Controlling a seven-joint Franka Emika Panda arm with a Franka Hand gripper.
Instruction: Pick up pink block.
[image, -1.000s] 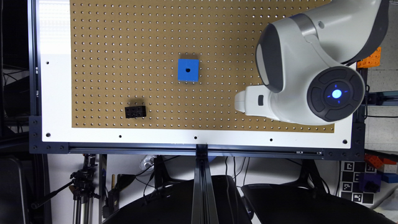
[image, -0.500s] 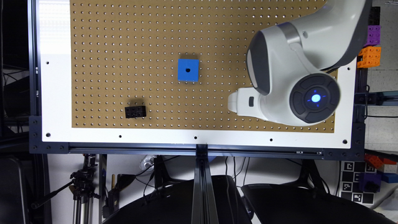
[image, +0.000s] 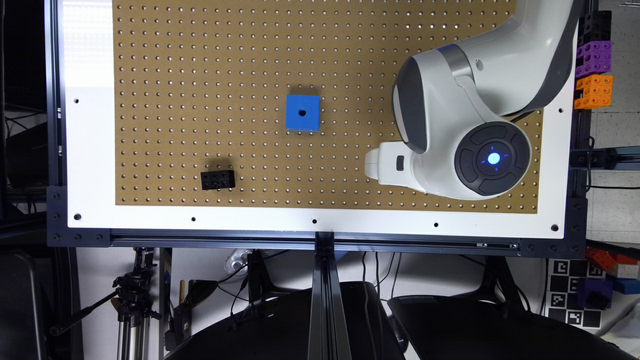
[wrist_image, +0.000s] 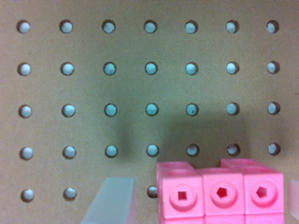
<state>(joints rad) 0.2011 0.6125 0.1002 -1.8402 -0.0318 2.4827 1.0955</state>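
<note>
The pink block (wrist_image: 219, 193) lies on the brown pegboard (wrist_image: 149, 88) in the wrist view, its holes facing the camera. My gripper (wrist_image: 201, 203) is open and straddles it. One pale finger (wrist_image: 110, 200) stands a small gap away from one side of the block, and the other finger just shows past its opposite side. In the exterior view the white gripper part (image: 387, 162) sits over the board's near right area, and the arm (image: 480, 125) covers the block.
A blue cube (image: 302, 112) with one hole sits mid-board. A black brick (image: 217, 179) lies near the front edge at the exterior view's left. Purple and orange blocks (image: 593, 75) are stacked off the board's right edge.
The arm and gripper have shifted toward the exterior view's left over the last second. The blue cube and black brick have not moved.
</note>
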